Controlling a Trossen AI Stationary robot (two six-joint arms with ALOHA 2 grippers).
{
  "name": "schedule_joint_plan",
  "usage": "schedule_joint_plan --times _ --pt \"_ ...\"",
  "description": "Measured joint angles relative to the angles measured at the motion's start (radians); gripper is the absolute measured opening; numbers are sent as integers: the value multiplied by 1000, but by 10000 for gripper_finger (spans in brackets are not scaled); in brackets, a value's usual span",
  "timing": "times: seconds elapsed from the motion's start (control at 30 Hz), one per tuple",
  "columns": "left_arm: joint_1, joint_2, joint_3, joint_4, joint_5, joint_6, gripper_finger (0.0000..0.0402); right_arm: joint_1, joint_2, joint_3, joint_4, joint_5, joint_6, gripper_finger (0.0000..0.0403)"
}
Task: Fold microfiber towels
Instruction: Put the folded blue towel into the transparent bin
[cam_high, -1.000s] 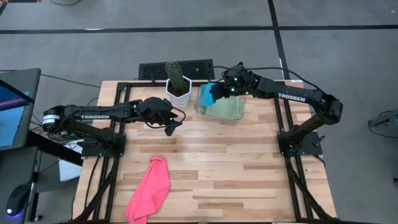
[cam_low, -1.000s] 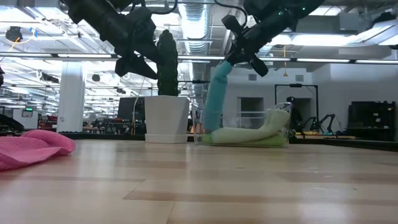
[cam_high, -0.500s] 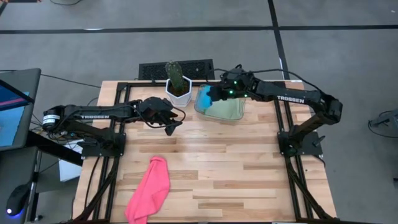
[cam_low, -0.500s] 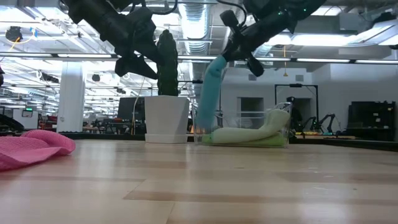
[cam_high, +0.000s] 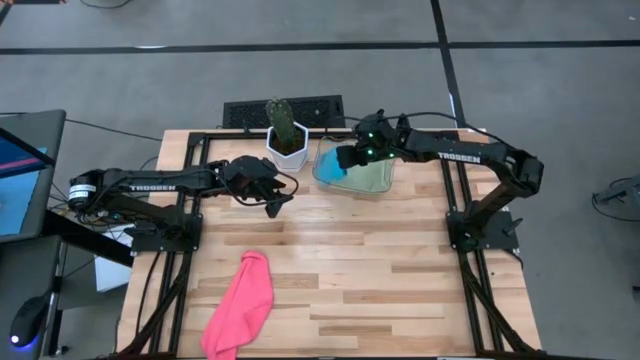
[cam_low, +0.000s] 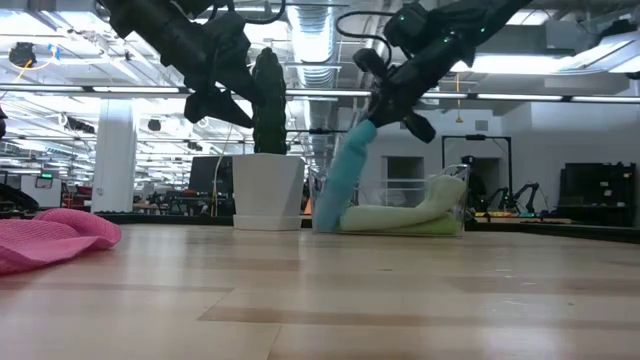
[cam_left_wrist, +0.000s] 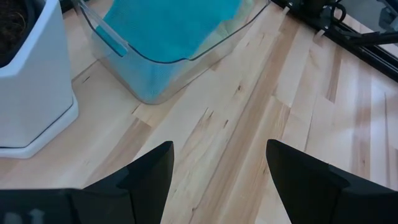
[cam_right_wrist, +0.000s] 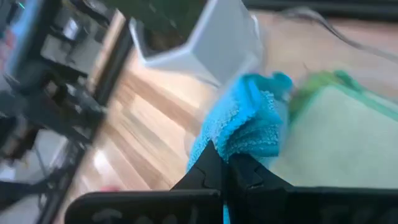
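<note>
My right gripper (cam_high: 349, 158) is shut on the turquoise towel (cam_low: 340, 180) above the left end of the clear tray (cam_high: 383, 186). The towel hangs down from it, and its lower end sits at the tray's left end (cam_left_wrist: 149, 81). Two light green towels (cam_low: 400, 215) lie folded in the tray. The pink towel (cam_high: 240, 305) lies crumpled near the table's front left. My left gripper (cam_high: 272, 203) is open and empty, above the table just left of the tray; it also shows in its wrist view (cam_left_wrist: 217, 168). My right gripper pinches a bunched upper part of the turquoise towel (cam_right_wrist: 245, 134) between its two fingers, several layers gathered. The fingers slant down from the table's right. The towel hangs below the fingers (cam_low: 362, 128), leaning left, with its lower end (cam_low: 325, 220) down at the tray's left end.
A white pot with a cactus (cam_high: 287, 140) stands close beside the tray's left end, between the two grippers. A black keyboard (cam_high: 250, 110) lies beyond the far edge. Bare wooden tabletop (cam_high: 380, 270) stretches across the middle and right.
My right gripper, still shut on the turquoise towel, has first gone a little toward the table's left and then come down and toward the near edge. The towel's lower end has shifted left within the tray, and the towel now hangs lower and leans more.
</note>
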Motion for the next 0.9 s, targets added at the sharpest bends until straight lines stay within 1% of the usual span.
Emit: schedule_joint_plan --times 0.13,0.27,0.5,0.63,0.73,0.83,0.9 --pt "0 0 0 -1 0 0 249 -38 -48 2 -122 -11 -50 15" --pt "0 0 0 1 -2 0 249 -77 -61 0 -256 -9 -86 15" --pt "0 0 0 12 -2 -9 249 -109 -51 0 -380 -3 -136 16" --pt "0 0 0 15 -2 -17 249 -111 -51 0 -443 40 -141 30" --pt "0 0 0 22 -2 -19 249 -111 -51 0 -493 70 -141 30" --pt "0 0 0 27 -2 -19 249 -105 -51 0 -526 74 -141 31" --pt "0 0 0 27 -2 -21 249 -96 -51 0 -526 78 -141 40"
